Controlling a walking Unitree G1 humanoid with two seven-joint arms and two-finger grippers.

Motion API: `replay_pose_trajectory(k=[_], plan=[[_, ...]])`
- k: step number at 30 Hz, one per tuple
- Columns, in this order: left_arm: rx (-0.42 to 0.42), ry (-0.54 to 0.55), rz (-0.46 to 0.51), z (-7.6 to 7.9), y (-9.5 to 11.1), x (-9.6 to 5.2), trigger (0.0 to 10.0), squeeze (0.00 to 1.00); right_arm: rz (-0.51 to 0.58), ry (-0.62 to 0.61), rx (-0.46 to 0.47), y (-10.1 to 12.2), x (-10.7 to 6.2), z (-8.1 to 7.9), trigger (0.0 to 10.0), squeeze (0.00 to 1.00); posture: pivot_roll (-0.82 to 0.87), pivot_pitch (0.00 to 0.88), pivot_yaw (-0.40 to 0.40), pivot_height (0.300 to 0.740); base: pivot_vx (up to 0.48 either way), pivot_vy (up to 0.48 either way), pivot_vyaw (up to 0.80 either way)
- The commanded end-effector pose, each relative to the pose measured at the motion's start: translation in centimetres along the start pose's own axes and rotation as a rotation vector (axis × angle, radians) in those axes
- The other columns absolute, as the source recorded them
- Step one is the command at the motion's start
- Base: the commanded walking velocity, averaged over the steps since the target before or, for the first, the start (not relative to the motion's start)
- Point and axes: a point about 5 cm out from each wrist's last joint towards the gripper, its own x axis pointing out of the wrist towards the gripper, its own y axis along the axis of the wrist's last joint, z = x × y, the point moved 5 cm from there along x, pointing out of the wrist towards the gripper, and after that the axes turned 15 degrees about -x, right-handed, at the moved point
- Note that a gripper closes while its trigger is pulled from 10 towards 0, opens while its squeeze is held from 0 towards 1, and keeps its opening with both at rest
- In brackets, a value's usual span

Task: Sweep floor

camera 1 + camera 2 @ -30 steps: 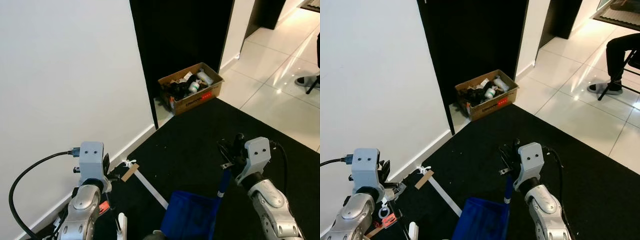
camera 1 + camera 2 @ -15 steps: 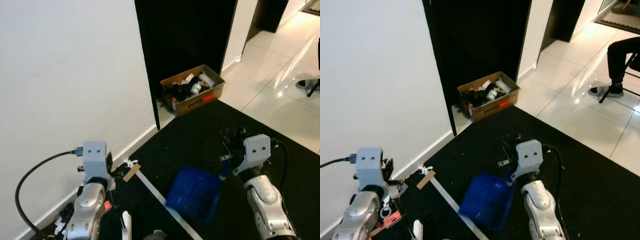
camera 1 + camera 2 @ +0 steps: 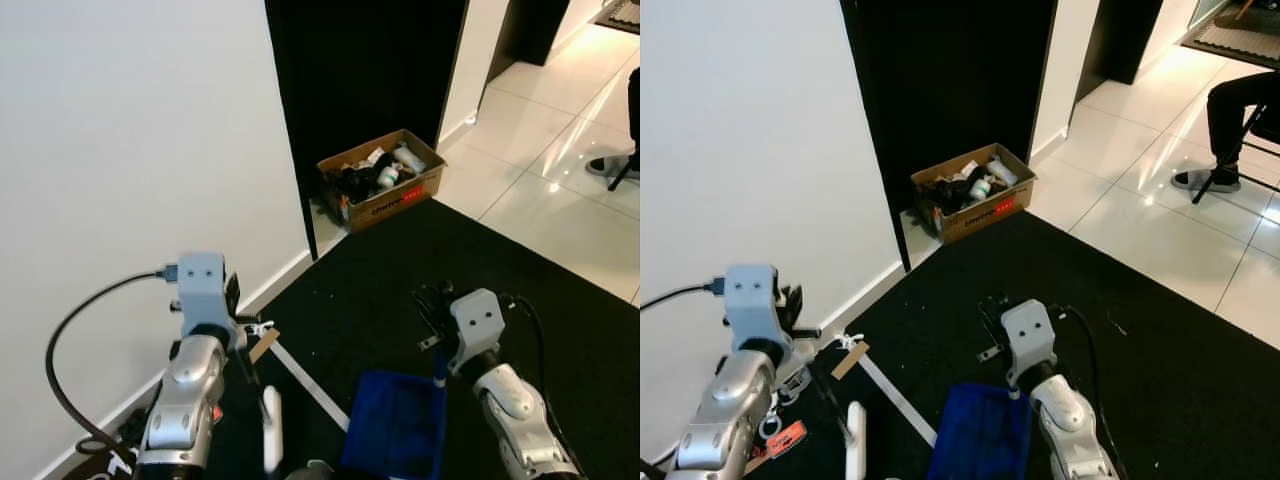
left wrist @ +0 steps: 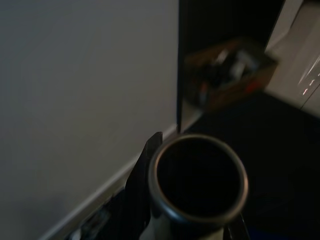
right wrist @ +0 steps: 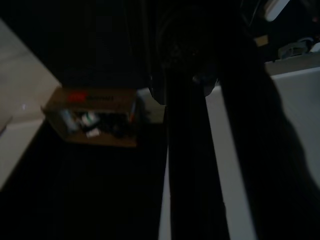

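Your right gripper point(image 3: 437, 312) has its jaws closed on the blue dustpan point(image 3: 395, 432), hanging low over the black mat point(image 3: 560, 300). Your left gripper point(image 3: 240, 345) grips the broom handle point(image 4: 197, 182). Set the pan's lip flat, then sweep the specks near the mat's wall-side edge toward it.

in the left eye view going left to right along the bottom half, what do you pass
black cable → left gripper → white tape strip → blue dustpan → right gripper → white floor tiles
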Motion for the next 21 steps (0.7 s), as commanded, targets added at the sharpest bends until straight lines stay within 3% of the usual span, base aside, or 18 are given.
replay_pose_trajectory(k=[1, 7, 13, 21], plan=[[-0.012, -0.023, 0.052, -0.1, 2.5, -0.2, 10.0, 0.00, 0.044, 0.022, -0.015, 0.7, 0.3, -0.4, 10.0, 0.00, 0.08, 0.193, 0.101, 0.740, 0.000, 0.000, 0.00], [-0.100, -0.041, 0.032, 0.6, 2.9, -0.4, 10.0, 0.00, 0.040, 0.082, 0.020, 0.4, 0.7, -1.9, 10.0, 0.00, 0.11, 0.191, 0.100, 0.740, 0.000, 0.000, 0.00], [-0.118, -0.004, -0.026, 0.8, 0.9, -0.9, 10.0, 0.00, 0.074, 0.140, 0.114, 1.0, 0.8, -3.5, 10.0, 0.00, 0.12, 0.183, 0.095, 0.740, 0.000, 0.000, 0.00], [-0.039, 0.059, -0.057, -1.0, 0.6, -1.0, 10.0, 0.00, 0.094, 0.101, 0.107, 1.3, 0.8, -2.1, 10.0, 0.00, 0.11, 0.175, 0.092, 0.740, 0.000, 0.000, 0.00]])
